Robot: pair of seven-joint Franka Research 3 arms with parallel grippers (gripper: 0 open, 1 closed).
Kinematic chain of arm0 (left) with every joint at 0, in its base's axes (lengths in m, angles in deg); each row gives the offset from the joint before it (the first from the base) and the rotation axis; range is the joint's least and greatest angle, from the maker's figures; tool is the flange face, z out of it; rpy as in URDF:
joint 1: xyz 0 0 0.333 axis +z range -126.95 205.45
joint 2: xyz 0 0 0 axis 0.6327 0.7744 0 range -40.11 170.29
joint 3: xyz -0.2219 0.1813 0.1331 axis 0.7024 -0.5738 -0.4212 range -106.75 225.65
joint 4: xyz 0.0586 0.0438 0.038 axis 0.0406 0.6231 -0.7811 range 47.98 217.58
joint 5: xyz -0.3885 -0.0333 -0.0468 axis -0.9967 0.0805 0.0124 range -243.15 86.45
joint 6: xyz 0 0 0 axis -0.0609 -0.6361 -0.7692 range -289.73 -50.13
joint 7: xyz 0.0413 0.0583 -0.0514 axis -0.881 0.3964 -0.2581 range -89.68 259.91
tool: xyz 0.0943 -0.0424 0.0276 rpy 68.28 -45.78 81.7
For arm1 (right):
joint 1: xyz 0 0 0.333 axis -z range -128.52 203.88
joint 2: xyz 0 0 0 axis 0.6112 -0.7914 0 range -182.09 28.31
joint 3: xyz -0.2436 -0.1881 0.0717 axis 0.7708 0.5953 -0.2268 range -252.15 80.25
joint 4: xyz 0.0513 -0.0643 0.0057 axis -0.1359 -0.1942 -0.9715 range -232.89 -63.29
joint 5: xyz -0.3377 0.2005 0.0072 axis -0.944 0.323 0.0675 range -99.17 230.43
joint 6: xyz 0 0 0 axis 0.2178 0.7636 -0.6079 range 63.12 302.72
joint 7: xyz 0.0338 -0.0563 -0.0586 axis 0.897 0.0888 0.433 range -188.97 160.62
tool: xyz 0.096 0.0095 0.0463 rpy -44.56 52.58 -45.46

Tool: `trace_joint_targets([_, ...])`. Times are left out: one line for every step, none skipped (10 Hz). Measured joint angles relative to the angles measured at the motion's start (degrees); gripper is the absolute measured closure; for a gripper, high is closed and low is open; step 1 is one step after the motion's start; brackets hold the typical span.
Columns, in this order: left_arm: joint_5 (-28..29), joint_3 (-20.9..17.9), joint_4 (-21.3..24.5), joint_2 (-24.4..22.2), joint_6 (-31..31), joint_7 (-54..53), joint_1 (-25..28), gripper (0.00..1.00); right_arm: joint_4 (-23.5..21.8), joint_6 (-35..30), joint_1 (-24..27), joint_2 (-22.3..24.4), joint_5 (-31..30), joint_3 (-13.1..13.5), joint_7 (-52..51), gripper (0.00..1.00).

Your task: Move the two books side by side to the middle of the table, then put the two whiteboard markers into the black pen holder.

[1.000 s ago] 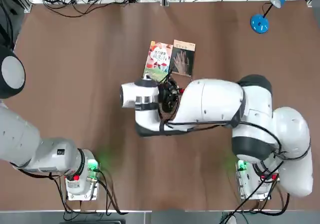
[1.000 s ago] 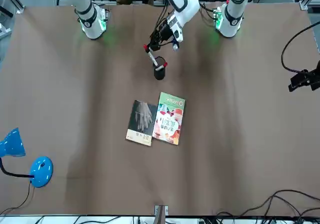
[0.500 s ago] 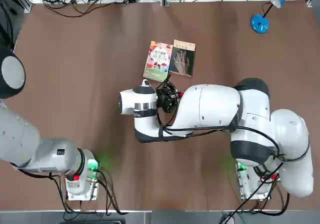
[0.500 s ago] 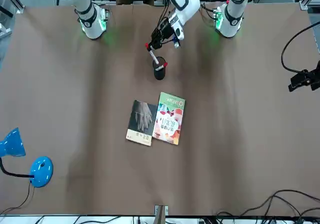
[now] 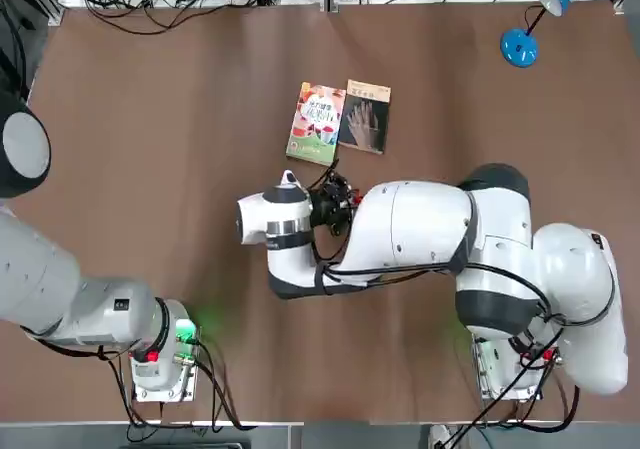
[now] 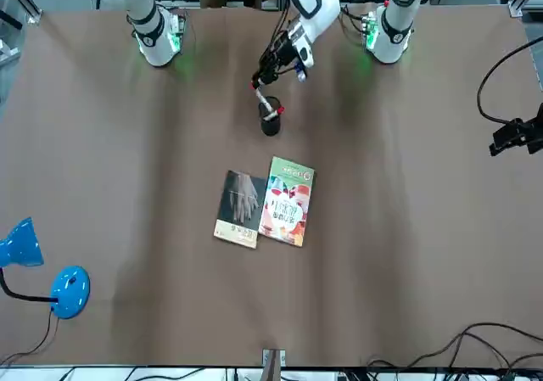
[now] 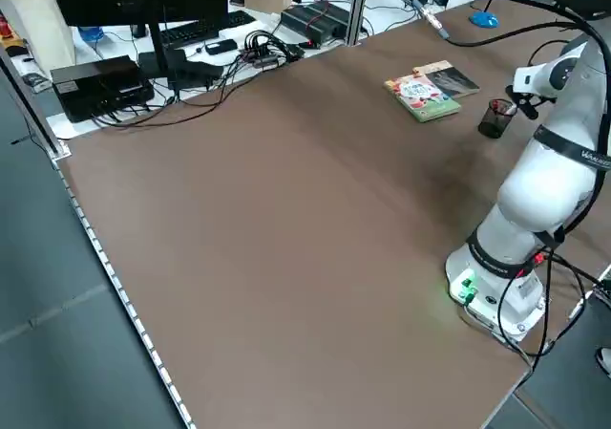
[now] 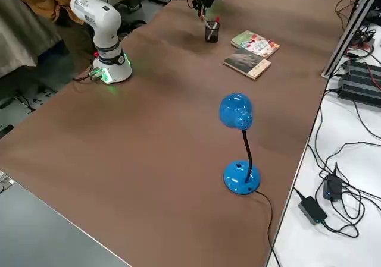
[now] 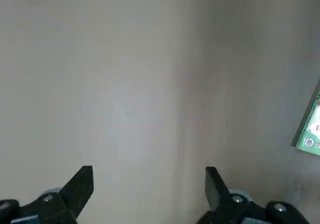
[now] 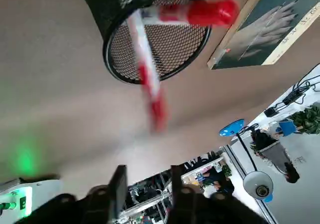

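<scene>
Markers first: my right gripper (image 10: pixel 145 181) hangs just above the black pen holder (image 6: pixel 270 124) with its fingers parted and gripping nothing. One red-capped marker (image 10: pixel 148 69) stands tilted in the holder, the other marker (image 10: pixel 187 13) lies across its rim. Beyond the holder the two books (image 5: pixel 338 122) lie touching, side by side. My left gripper (image 9: pixel 149 186) is spread wide over bare table (image 5: pixel 150 149).

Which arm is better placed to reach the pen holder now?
Right. Its gripper hangs just above the holder; the left gripper faces bare table, with the holder out of its view.
</scene>
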Motion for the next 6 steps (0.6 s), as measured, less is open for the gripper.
trace_joint_targets([0.0, 0.0, 0.0, 0.0, 0.0, 0.0, 0.0, 0.01, 0.88, -0.07, 0.01, 0.0, 0.0, 0.25, 0.01, 0.36])
trace_joint_targets([0.0, 0.01, 0.0, 0.0, 0.0, 0.0, 0.0, 0.01, 1.97, -0.34, 0.1, 0.03, 0.0, 0.68, 0.01, 0.25])
trace_joint_targets([0.0, 0.01, 0.0, -0.01, 0.0, 0.0, 0.0, 0.01, 3.09, -1.15, 0.6, 0.23, -0.01, 1.2, 0.0, 0.2])
trace_joint_targets([0.0, 0.01, 0.0, -0.01, 0.0, 0.0, -0.01, 0.01, 4.39, -2.2, 1.97, 0.75, -0.05, 1.66, 0.03, 0.16])
trace_joint_targets([0.0, 0.01, 0.0, -0.01, 0.0, 0.0, -0.01, 0.01, 5.88, -2.79, 4.31, 2.09, -0.1, 1.92, 0.02, 0.14])
trace_joint_targets([0.0, 0.01, 0.01, -0.01, 0.0, 0.0, -0.01, 0.01, 6.98, -3.03, 7.37, 4.33, -0.13, 2.07, -0.04, 0.12])
